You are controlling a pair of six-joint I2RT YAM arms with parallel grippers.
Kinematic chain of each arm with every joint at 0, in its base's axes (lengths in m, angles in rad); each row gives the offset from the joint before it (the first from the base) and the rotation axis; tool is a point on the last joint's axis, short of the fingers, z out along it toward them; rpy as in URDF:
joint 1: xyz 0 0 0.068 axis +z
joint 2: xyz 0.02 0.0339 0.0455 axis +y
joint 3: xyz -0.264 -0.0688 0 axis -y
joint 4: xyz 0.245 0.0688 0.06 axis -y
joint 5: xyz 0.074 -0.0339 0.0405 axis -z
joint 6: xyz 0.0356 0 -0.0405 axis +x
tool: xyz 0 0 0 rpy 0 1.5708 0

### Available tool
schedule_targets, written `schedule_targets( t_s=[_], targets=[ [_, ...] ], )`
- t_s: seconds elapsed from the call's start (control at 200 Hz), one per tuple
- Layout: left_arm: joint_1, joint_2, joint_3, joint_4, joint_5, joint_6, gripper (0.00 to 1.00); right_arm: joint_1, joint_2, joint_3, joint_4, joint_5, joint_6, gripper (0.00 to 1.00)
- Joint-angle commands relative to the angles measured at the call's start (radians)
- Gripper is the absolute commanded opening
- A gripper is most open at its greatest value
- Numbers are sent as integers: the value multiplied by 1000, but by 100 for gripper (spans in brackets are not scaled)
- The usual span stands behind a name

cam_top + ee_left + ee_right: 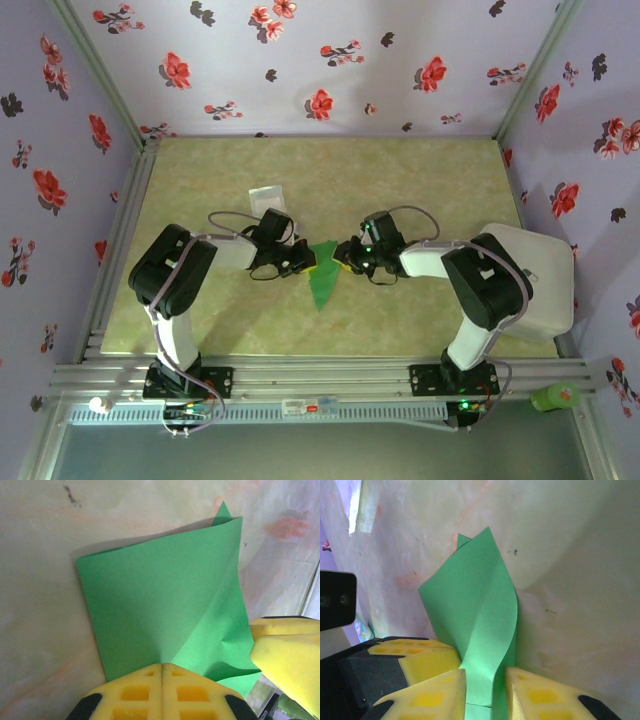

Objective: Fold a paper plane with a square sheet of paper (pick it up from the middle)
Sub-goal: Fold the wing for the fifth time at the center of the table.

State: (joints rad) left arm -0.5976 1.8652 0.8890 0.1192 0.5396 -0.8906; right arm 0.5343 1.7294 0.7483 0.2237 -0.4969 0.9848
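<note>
The left pincer (162, 672) is clamped shut on the left side of the square sheet of paper (165, 595), probably anchoring it at mid-desk (400, 180) for creasing. On the right, the right pincer (485, 690) straddles the bowed sheet with its jaws apart. Whether it actually pinches, I cannot tell.

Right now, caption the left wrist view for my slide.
Left gripper, jaws shut, pinching the near edge of the folded green paper, the right gripper close at its right corner.

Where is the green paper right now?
In the top view, the green paper is at the middle of the table, between the left claw and right claw.
</note>
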Motion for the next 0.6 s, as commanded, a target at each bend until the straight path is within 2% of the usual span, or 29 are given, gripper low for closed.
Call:
schedule_targets(
  t_s=[0.0, 0.18, 0.28, 0.595],
  targets=[
    [2, -9, -3, -84, 2, 34, 1, -11, 17, 44, -53, -52, -85, 25],
    [2, -3, 2, -84, 2, 32, 1, -22, 26, 87, -148, -74, -170, 24],
    [2, -3, 2, -85, 3, 33, 1, -26, 22, 95, -216, -19, -172, 27],
    [2, -1, 4, -82, 3, 25, 1, -34, 42, 54, -113, -38, -98, 29]
  ],
)
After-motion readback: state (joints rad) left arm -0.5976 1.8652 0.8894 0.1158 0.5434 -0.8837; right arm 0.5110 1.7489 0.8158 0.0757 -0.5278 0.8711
